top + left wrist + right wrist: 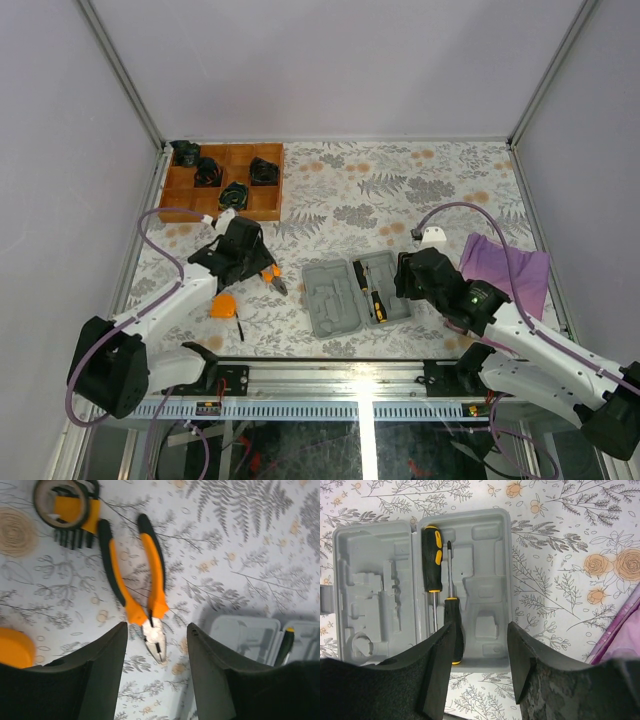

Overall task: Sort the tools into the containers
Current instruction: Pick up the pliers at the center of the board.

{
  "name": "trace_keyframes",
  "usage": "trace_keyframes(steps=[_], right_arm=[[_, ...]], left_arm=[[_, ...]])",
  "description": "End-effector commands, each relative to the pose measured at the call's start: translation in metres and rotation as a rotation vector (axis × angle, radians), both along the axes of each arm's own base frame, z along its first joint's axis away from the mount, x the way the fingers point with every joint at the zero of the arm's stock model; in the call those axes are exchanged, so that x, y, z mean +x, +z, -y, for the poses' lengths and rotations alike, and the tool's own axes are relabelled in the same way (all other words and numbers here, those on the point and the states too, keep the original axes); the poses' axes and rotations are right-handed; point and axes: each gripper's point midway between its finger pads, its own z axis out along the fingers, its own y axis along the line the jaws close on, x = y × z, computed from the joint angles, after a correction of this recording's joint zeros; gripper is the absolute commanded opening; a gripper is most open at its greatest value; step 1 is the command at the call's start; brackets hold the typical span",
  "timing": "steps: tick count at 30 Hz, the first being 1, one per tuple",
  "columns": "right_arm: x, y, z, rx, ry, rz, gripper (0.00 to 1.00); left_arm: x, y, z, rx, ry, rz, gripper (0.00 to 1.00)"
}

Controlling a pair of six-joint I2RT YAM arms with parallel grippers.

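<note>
Cloth printed with grey ferns covers the table (400, 190). Closest to the near edge, left of centre, a thin black key (239, 326) lies on it, and just beyond that sits the orange tape measure (223, 305). The left wrist view cuts it off at the frame edge.

The grey case (330, 300) lies open and flat at the middle of the near edge, both moulded halves facing up. Two screwdrivers (432, 555) rest side by side in its right half, head to tail. The nearer one's handle is partly hidden behind a finger. Any lettering on the handles or the case is too small to read.

The right gripper (481, 624) hangs over that half with its fingers apart and nothing between them.

Left of the case, the orange-and-black pliers (156, 580) lie on the cloth, nose pointing toward the near edge. The left gripper (157, 626) hovers above the nose, fingers spread and touching nothing. From overhead the arm covers most of the handles.

Beside the handle ends lies a set of black hex keys (75, 515) in an orange holder, its top cut off by the frame.

A purple cloth (510, 262) lies crumpled by the right edge. In the far left corner a wooden tray (268, 205) holds several black objects (263, 171), too small to identify.
</note>
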Motion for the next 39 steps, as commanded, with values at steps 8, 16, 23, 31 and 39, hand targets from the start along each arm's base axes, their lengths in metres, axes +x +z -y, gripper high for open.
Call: trace_keyframes(steps=[8,16,23,31,39], right_arm=[[0.001,-0.001,0.000,0.005,-0.004,0.015,0.52],[-0.002,-0.005,0.001,0.013,-0.005,0.008,0.52],[-0.002,-0.010,-0.002,0.016,0.002,-0.003,0.52],[-0.001,-0.009,-0.004,0.015,0.007,-0.008,0.53],[-0.002,-0.007,-0.001,0.013,-0.003,-0.002,0.52]], left_arm=[[0.019,-0.024,-0.031,0.071,0.059,-0.053,0.52],[0.031,-0.042,-0.031,0.079,0.062,-0.088,0.54],[0.033,-0.060,-0.029,0.088,0.055,-0.123,0.54],[0.034,-0.075,-0.028,0.099,0.052,-0.154,0.42],[0.034,-0.072,-0.026,0.095,0.028,-0.148,0.08]])
